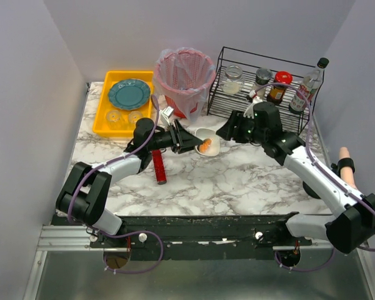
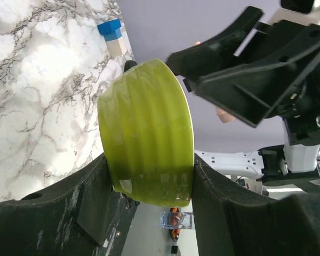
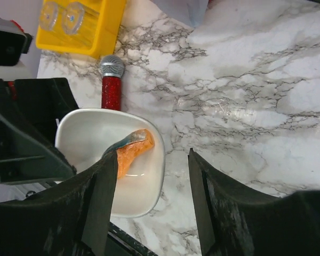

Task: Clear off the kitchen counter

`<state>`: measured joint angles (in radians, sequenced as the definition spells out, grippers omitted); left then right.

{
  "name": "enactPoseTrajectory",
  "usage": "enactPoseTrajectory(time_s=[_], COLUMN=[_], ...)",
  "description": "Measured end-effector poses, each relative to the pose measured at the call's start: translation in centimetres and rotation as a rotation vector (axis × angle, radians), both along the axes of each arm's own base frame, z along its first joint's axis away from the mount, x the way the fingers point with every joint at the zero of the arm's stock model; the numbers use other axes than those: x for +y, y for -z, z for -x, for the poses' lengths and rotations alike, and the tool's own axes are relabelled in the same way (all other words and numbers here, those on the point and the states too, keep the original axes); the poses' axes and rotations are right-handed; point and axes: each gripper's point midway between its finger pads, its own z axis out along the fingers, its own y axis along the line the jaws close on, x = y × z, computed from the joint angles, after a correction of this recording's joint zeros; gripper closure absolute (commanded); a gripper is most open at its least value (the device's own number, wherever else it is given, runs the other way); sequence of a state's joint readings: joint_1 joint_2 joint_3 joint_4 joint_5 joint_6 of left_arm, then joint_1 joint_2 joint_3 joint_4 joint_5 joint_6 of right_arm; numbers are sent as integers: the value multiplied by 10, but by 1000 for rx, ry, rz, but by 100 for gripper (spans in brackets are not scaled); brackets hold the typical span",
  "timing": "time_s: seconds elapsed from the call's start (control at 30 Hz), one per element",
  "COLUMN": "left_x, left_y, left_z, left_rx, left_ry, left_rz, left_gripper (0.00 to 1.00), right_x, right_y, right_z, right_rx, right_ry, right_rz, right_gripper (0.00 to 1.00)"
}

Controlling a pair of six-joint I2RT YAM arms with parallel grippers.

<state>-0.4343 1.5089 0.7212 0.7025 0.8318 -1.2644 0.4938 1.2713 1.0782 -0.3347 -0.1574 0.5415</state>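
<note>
A bowl (image 1: 207,145), white inside and green outside, holds an orange food piece (image 1: 205,146) at the middle of the marble kitchen counter (image 1: 237,181). My left gripper (image 1: 190,142) is shut on the bowl's left side. In the left wrist view the green wall (image 2: 146,133) fills the gap between the fingers (image 2: 90,213). My right gripper (image 1: 228,131) is open and empty just right of the bowl. In the right wrist view it (image 3: 151,157) straddles the bowl's rim (image 3: 149,181), with the orange piece (image 3: 132,151) beside its left finger.
A red glittery microphone (image 1: 158,165) lies left of the bowl. At the back stand a yellow tray (image 1: 103,115) with a teal plate and glasses, a pink lined bin (image 1: 184,78) and a wire rack (image 1: 262,84) with jars and bottles.
</note>
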Motion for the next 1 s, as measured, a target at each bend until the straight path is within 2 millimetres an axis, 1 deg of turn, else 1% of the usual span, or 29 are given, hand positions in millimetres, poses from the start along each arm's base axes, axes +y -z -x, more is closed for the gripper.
enactPoseTrajectory(time_s=[0.07,0.13,0.23,0.33,0.43,0.5,0.57,0.63,0.67,0.73,0.83,0.9,0.93,1.0], left_x=[1,2,5,9,13,18,26,35,42,51,64,72,74,79], left_y=[2,3,-5,-27,-62,-91,-115,-133,-145,-161,-176,-176,-175,-171], left_z=[0,-1,-7,-15,-26,-37,-49,-60,-69,-85,-113,-132,-141,-163], left_rx=[1,4,-4,-41,-116,-176,-226,-260,-282,-314,-343,-338,-334,-316], left_ry=[-1,-4,-14,-33,-57,-80,-109,-140,-163,-195,-242,-267,-276,-295], left_rz=[-11,-22,-37,-49,-42,-32,-24,-19,-15,-10,-7,-12,-15,-23], left_gripper=[60,60,60,60,60,60,60,60,60,60,60,61,64,65], right_x=[-6,-13,-24,-37,-45,-48,-50,-51,-52,-54,-58,-60,-61,-63], right_y=[-13,-32,-60,-90,-105,-106,-103,-100,-98,-94,-90,-90,-90,-90], right_z=[3,8,16,24,28,30,30,31,31,33,37,40,41,42], right_rx=[-29,-74,-144,-222,-257,-259,-251,-242,-237,-228,-221,-223,-226,-229], right_ry=[18,40,73,110,136,146,153,157,159,164,172,177,179,183], right_rz=[-14,-30,-52,-79,-87,-84,-75,-67,-63,-55,-46,-45,-45,-46], right_gripper=[36,36,36,36,36,36,35,36,36,36,35,36,36,36])
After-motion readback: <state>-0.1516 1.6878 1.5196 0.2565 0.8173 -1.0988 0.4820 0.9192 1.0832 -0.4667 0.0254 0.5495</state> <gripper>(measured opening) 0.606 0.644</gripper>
